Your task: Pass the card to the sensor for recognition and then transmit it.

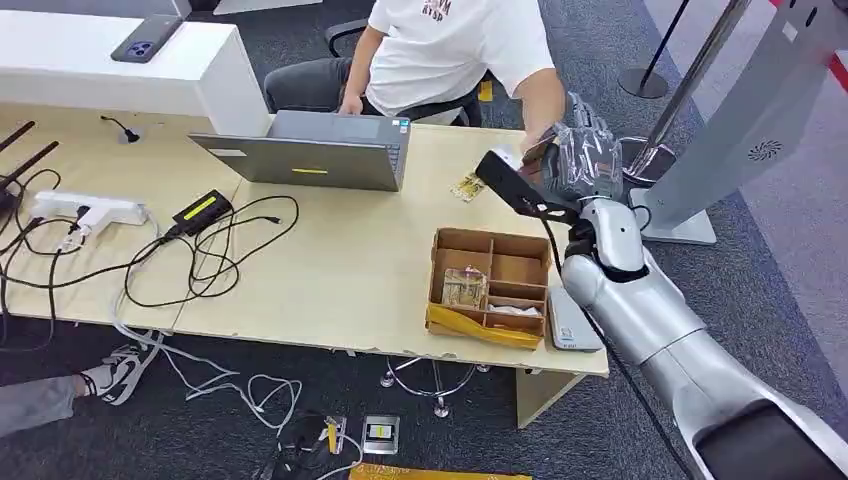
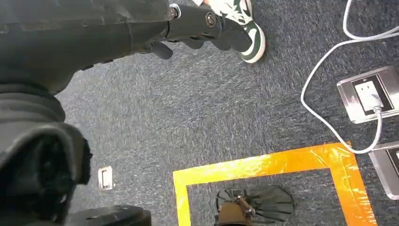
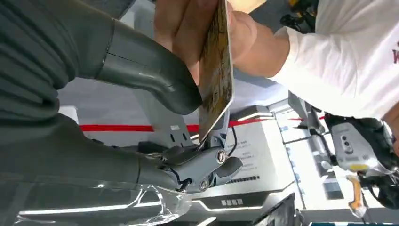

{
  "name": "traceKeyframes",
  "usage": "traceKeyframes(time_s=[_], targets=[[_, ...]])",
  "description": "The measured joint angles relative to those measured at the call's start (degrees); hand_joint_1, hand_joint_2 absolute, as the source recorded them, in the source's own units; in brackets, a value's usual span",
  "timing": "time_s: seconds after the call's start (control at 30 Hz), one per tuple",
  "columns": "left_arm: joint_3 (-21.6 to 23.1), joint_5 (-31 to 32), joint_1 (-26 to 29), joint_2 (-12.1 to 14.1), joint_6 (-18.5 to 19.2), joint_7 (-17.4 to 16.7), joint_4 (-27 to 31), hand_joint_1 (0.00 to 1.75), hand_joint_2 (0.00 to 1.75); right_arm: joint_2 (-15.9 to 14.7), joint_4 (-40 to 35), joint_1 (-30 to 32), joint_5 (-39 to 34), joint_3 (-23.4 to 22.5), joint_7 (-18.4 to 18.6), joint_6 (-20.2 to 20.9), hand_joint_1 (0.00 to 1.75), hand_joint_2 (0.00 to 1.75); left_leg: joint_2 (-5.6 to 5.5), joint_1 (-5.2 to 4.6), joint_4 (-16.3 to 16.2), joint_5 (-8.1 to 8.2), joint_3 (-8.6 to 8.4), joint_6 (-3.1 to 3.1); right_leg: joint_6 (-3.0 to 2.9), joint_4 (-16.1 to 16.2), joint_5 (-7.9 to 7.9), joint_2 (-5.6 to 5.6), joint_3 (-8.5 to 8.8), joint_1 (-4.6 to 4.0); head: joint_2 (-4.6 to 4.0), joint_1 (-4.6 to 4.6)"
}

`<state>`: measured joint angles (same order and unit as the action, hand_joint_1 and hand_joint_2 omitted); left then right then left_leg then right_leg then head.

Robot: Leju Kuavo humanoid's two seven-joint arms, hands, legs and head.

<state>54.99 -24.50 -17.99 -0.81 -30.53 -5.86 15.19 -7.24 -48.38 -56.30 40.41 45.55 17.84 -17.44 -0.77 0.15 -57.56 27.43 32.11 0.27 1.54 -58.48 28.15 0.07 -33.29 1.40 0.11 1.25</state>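
My right hand pinches the card between its thumb and darker fingers, edge-on to the wrist camera. A person's hand grips the same card from the far side, touching it. From the head camera, that hand is raised past the table's far right corner, above the cardboard tray. My left hand hangs over carpet, fingers wide open, holding nothing.

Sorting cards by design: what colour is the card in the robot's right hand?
Golden-yellow with darker mottling, clearest in the right wrist view: card.
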Motion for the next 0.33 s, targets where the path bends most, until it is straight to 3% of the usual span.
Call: traceKeyframes(time_s=[0.07,0.23,0.33], targets=[[0.0,-0.1,0.0,0.0,-0.1,-0.2,0.0,0.00,0.00,0.7,1.9,-0.7,-0.2,0.5,-0.1,0.3,0.00,1.75,0.00,0.00,0.0,0.00,0.01,0.00,0.00,0.0,0.00,0.01,-0.02,0.00,0.00,-0.02],[0.0,-0.1,0.0,0.1,-0.2,-0.7,0.0,0.00,0.00,2.8,6.0,-1.6,-0.7,1.9,-1.3,-0.4,0.00,1.75,0.00,0.00,0.0,0.00,0.01,0.00,0.00,0.0,0.00,-0.01,-0.04,-0.01,0.00,-0.02],[0.0,-0.1,0.1,0.2,-0.5,-0.7,0.0,0.00,0.00,3.6,7.9,-2.1,-1.2,2.9,-2.9,-2.9,0.00,1.75,0.00,0.02,0.0,0.00,0.01,0.00,0.00,0.0,0.00,-0.01,-0.06,-0.02,0.00,-0.02]])
